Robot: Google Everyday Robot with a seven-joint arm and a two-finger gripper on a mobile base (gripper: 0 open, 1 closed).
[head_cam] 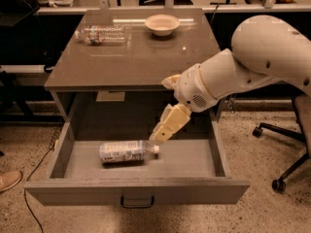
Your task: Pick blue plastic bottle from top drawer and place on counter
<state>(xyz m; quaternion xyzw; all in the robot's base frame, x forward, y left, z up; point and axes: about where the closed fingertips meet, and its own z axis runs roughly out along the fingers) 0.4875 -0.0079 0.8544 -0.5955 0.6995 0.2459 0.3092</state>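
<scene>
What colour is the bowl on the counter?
Bowl: white, camera view; end effector above the top drawer.

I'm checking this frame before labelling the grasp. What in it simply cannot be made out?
Camera view: whether the pincer, low over the top drawer, touches the cap of the blue plastic bottle; their outlines merge there.
Camera view: the drawer's rear right corner, hidden behind the arm.
Camera view: the arm's base, cut off by the right edge.
Camera view: the print on the bottle's label, too small to read.
</scene>
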